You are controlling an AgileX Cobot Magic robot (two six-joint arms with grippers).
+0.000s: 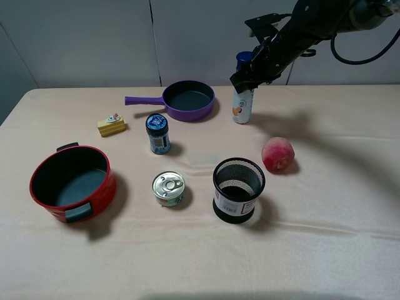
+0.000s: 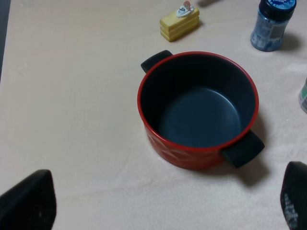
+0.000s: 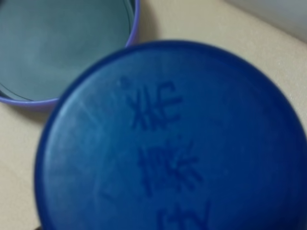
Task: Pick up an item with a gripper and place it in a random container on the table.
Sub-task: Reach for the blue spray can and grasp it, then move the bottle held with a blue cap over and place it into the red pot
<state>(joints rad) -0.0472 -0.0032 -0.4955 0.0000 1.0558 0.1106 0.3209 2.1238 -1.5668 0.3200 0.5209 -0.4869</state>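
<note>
The white bottle [image 1: 242, 106] with a dark blue cap stands upright at the back of the table [image 1: 325, 237], right of the purple pan. My right gripper [image 1: 248, 78] is down over its top and hides the neck. In the right wrist view the blue cap [image 3: 177, 143] fills the picture and no fingers show, so I cannot tell if it grips. The red pot [image 1: 103, 194] sits at the front left, empty. My left gripper [image 2: 160, 206] hangs open above and beside the pot [image 2: 168, 148], its fingertips [image 2: 29, 203] wide apart. It is out of the high view.
A purple long-handled pan [image 1: 187, 100] lies left of the bottle and shows in the right wrist view [image 3: 57, 48]. A blue-lidded jar [image 1: 158, 133], a yellow block [image 1: 112, 125], a tin can [image 1: 168, 188], a black mesh cup [image 1: 238, 189] and a peach [image 1: 278, 154] stand mid-table.
</note>
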